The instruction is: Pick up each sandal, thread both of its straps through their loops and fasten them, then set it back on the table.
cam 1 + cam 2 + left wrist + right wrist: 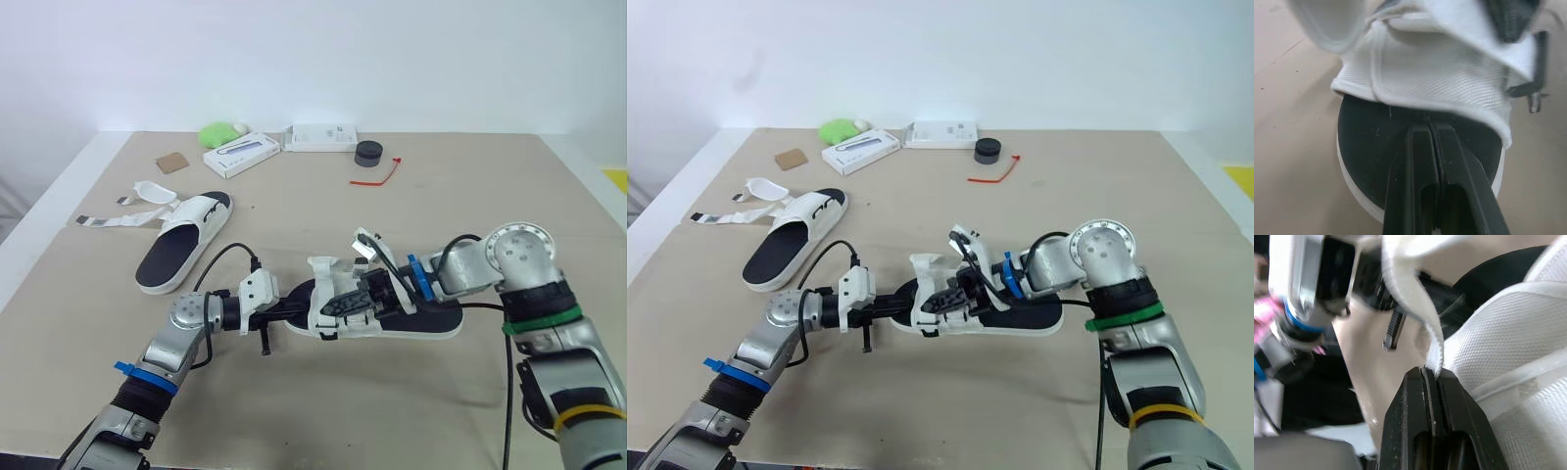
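Note:
One sandal (431,319), black footbed on a white sole, lies flat at the table's near middle, its white straps (326,272) raised and loose. My left gripper (294,311) is shut, fingers (1420,161) pressed together on the footbed (1376,142) at the sandal's left end, just short of the white upper (1440,73). My right gripper (345,305) reaches in from the right over the upper and is shut on the edge of a white strap (1415,298), which rises from between its fingertips (1415,396). The second sandal (181,245) lies far left, its straps (127,217) spread open on the table.
Along the back of the table sit a green lump (217,132), two white boxes (242,154) (321,137), a black puck (368,154), a red tie (377,176) and a brown card (171,163). The table's left edge (39,225) runs close to the second sandal.

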You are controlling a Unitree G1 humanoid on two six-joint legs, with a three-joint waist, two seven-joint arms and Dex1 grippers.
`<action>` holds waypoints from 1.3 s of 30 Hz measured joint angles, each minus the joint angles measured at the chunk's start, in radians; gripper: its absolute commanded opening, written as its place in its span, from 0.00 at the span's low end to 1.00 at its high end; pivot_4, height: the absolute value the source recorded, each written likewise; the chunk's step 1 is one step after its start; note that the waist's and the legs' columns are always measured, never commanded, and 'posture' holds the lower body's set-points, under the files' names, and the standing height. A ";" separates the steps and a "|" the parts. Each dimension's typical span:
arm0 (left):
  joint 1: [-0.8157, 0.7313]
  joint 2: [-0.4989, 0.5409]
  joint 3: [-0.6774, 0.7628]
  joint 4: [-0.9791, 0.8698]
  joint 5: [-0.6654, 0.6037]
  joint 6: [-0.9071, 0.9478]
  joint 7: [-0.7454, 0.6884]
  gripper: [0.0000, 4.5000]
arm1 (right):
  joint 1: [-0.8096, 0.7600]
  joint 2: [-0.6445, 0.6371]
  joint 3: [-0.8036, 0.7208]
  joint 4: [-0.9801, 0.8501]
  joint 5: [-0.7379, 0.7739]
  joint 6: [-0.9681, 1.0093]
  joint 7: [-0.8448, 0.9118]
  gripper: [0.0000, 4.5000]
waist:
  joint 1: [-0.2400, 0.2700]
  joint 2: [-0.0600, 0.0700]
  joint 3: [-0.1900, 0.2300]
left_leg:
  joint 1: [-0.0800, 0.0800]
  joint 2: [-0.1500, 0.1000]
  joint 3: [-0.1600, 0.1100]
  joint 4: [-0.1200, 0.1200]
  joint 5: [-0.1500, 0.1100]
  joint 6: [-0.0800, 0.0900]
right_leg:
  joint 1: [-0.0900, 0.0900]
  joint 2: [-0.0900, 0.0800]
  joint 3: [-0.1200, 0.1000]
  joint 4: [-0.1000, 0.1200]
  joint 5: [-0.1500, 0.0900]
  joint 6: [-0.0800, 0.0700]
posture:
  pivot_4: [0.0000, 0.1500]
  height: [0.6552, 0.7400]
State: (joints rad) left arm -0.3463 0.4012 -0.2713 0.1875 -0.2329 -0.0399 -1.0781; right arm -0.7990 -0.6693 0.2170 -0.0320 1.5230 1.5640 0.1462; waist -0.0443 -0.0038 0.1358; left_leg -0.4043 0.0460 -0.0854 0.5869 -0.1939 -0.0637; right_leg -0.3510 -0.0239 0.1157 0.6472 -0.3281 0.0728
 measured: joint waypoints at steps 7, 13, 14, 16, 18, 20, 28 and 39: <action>0.004 0.000 -0.010 0.002 0.000 0.000 0.002 0.00 | -0.024 -0.090 0.185 -0.201 -0.375 -0.163 0.265 0.16 | 0.001 -0.005 -0.009 | 0.001 0.000 -0.001 0.000 -0.002 -0.002 | 0.001 -0.001 -0.002 0.000 -0.003 0.000 | 1.00 1.00; 0.003 0.000 -0.012 0.005 0.000 0.000 0.003 0.00 | -0.020 -0.103 0.209 -0.200 -0.507 -0.198 0.442 0.75 | 0.002 -0.010 -0.011 | 0.002 0.000 -0.002 0.000 -0.002 -0.003 | 0.002 -0.001 -0.003 0.000 -0.003 -0.001 | 1.00 1.00; 0.003 0.000 -0.012 0.005 0.000 0.000 0.002 0.00 | -0.020 -0.104 0.204 -0.200 -0.503 -0.193 0.456 0.83 | 0.002 -0.010 -0.011 | 0.002 0.000 -0.002 0.000 -0.002 -0.003 | 0.002 -0.001 -0.003 0.000 -0.003 -0.001 | 1.00 1.00; 0.003 0.000 -0.012 0.005 0.000 0.000 0.001 0.00 | -0.019 -0.106 0.140 -0.174 -0.459 -0.146 0.519 0.97 | 0.002 -0.010 -0.011 | 0.001 0.000 -0.002 0.000 -0.002 -0.003 | 0.002 -0.001 -0.003 0.000 -0.003 -0.001 | 1.00 1.00; 0.002 0.000 -0.012 0.005 0.000 0.000 0.002 0.00 | -0.020 -0.104 0.076 -0.132 -0.422 -0.105 0.549 0.97 | 0.002 -0.011 -0.010 | 0.002 0.000 -0.002 0.000 -0.002 -0.003 | 0.002 -0.001 -0.003 0.000 -0.002 -0.001 | 1.00 1.00; 0.001 0.000 -0.011 0.005 0.000 0.000 0.002 0.00 | -0.020 -0.108 -0.003 -0.095 -0.392 -0.070 0.575 0.97 | 0.002 -0.010 -0.009 | 0.002 0.000 -0.002 0.000 -0.002 -0.003 | 0.002 -0.001 -0.003 0.000 -0.002 -0.001 | 1.00 1.00; -0.016 -0.002 -0.012 0.022 -0.001 0.000 -0.012 0.00 | 0.149 -0.220 -0.259 -0.290 -0.189 -0.020 0.678 0.97 | 0.005 -0.008 -0.008 | 0.001 0.000 -0.003 0.000 -0.002 -0.003 | 0.002 0.000 -0.004 0.000 -0.003 -0.001 | 1.00 1.00; -0.034 -0.003 -0.007 0.058 -0.001 0.000 -0.025 0.00 | 0.351 -0.170 -0.076 -0.531 -0.471 -0.124 0.457 0.97 | -0.002 -0.010 -0.006 | 0.003 0.000 -0.001 0.001 0.001 -0.009 | 0.002 -0.001 -0.002 0.000 -0.002 -0.004 | 1.00 1.00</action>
State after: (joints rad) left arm -0.3804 0.3979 -0.2786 0.2458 -0.2336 -0.0398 -1.1032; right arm -0.4479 -0.8397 0.1411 -0.5625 1.0519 1.4402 0.6030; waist -0.0459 -0.0135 0.1302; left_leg -0.4013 0.0463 -0.0864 0.5883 -0.1928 -0.0725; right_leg -0.3493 -0.0251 0.1135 0.6468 -0.3300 0.0688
